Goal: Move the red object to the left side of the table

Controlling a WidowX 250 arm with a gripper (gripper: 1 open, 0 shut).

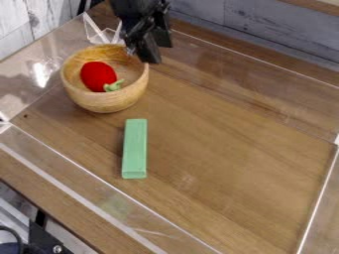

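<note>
Right, operator, what you had in view:

Red object: the red object (95, 74) lay inside the wooden bowl (79, 97), on the bowl's floor toward its left half, with its small green tip pointing right and near.

Bowl: you saw it standing upright at the far left of the table (239, 139), close to the clear plastic wall (38, 60) on that side.

Gripper: the gripper (143, 52) hung at the bowl's far right rim, dark and pointing steeply down; its fingers were spread apart and nothing sat between them. You could not tell whether a fingertip touched the rim.

Gap: the red object and the gripper were apart, the fruit lower and to the left of the fingers.

Green block: the flat green block (135, 148) lay on the bare wood nearer to you than the bowl, its long side running near to far, well apart from both bowl and gripper.

Table: brown wood grain, walled with clear plastic along its edges.
</note>
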